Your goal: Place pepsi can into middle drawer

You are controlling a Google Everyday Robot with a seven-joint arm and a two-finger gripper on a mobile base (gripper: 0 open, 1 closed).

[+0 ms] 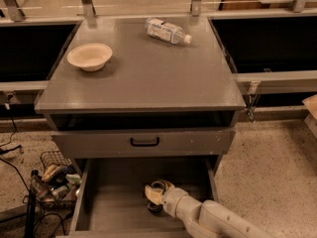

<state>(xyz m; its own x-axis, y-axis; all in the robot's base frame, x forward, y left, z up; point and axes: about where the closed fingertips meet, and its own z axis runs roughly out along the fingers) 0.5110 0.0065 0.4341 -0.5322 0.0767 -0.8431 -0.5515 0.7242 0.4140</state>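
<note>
Jaws on the two-finger gripper (154, 196): honestly can't tell from where I'm standing whether they're clamped or loose, it's too murky down there.

Biggest thing in the room is the grey square-topped cabinet (148, 78), sitting on a speckled terrazzo floor (277, 172) with dark recessed bays to either side. Under its top is a shadowy open slot, then a closed grey drawer front (198, 142) with a small black handle (144, 142) in the middle.

Below that, the wide grey middle drawer (111, 202) is pulled out toward me, so you look straight down onto its flat floor and low side walls. The robot's chunky off-white arm (213, 219) comes in from the lower right and reaches into it, with the gripper parked over the drawer floor, roughly centre, a bit toward the front.

Left of the drawer, on the floor, there's a wire basket (53, 158) with some mixed clutter beside it.

Up on the cabinet top: a shallow cream bowl (89, 56) near the back left, upright, and a clear plastic water bottle (167, 31) lying on its side at the back, cap pointing right. They're well apart.

Smallest bit: the small dark pepsi can (155, 208) is inside the middle drawer, right at the gripper's tip and mostly hidden under it, only a dark patch showing.
</note>
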